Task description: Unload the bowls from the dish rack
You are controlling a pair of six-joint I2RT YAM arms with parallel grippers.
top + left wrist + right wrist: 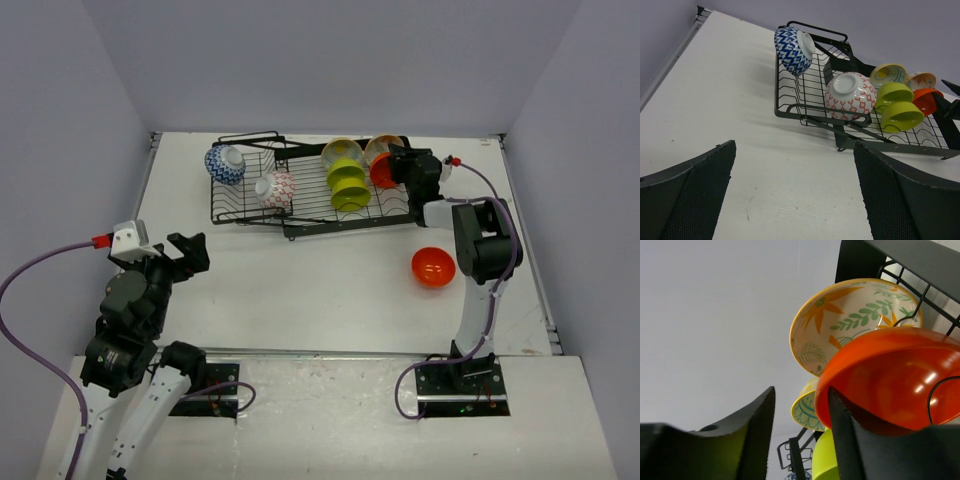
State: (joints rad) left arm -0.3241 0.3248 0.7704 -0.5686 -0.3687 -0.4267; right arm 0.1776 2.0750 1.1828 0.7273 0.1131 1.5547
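Right gripper (801,390), jaws partly apart, meets the orange bowl (890,375), whose rim seemingly edges into the gap. Left gripper (795,144) gapes empty, well apart.

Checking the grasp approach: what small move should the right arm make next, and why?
Probably close the right gripper on the rim of the orange bowl, already in its open gap. That rim appears between the fingers, close to one; the bowl sits in the dish rack.
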